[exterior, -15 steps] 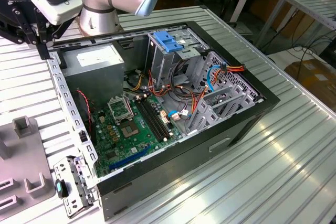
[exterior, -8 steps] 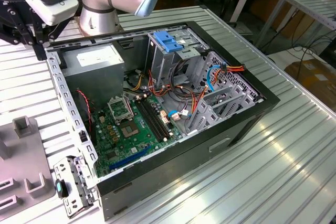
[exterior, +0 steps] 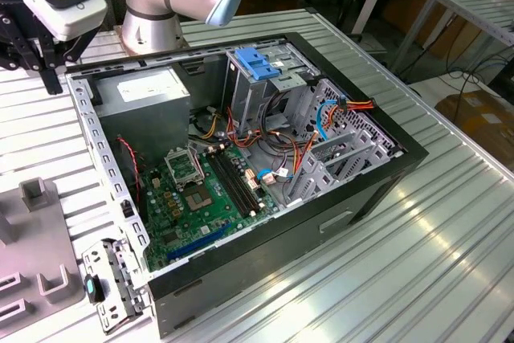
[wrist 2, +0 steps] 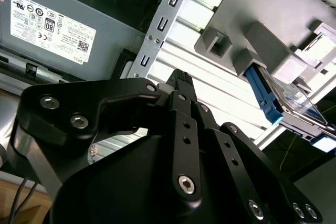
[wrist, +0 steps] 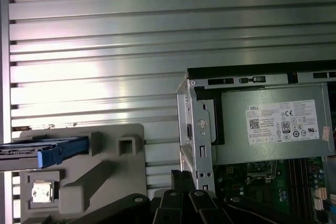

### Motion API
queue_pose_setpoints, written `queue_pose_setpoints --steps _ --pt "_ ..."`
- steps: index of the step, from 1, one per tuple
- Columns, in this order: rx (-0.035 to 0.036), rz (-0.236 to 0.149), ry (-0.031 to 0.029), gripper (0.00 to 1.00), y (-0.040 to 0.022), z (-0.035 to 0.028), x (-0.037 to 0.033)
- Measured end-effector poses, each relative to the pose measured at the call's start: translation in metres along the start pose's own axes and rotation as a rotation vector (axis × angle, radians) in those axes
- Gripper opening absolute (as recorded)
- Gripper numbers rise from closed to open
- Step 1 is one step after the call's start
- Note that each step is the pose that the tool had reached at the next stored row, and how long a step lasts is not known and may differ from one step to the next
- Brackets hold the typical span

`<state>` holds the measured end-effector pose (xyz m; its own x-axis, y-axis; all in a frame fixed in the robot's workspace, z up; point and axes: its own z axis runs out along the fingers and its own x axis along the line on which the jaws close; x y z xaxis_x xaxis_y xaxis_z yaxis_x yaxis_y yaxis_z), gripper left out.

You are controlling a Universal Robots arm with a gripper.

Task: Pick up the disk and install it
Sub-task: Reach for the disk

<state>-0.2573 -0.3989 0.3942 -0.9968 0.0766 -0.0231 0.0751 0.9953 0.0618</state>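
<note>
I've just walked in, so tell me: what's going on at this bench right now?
A robot arm is working beside an open computer case. Its hand is shut and empty, and hangs above the table near the case's corner. The disk has not been picked up. It sits in a grey holder on the table, apart from the hand, so it is not yet installed.

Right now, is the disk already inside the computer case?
No, in the first wrist view the disk lies in the grey holder on the table, outside the computer case.
</note>
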Motion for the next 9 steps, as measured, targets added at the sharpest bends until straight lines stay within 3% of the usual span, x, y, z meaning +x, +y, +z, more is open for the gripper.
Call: queue_pose_setpoints --steps 7,8,9 --pt "0.0000 0.000 0.0016 0.11 0.0001 0.0001 0.0002" --pt "0.0005 0.001 0.0081 0.11 0.0002 0.0000 0.0003" --pt "0.0013 0.001 0.0195 0.11 0.0002 0.0000 0.0003"
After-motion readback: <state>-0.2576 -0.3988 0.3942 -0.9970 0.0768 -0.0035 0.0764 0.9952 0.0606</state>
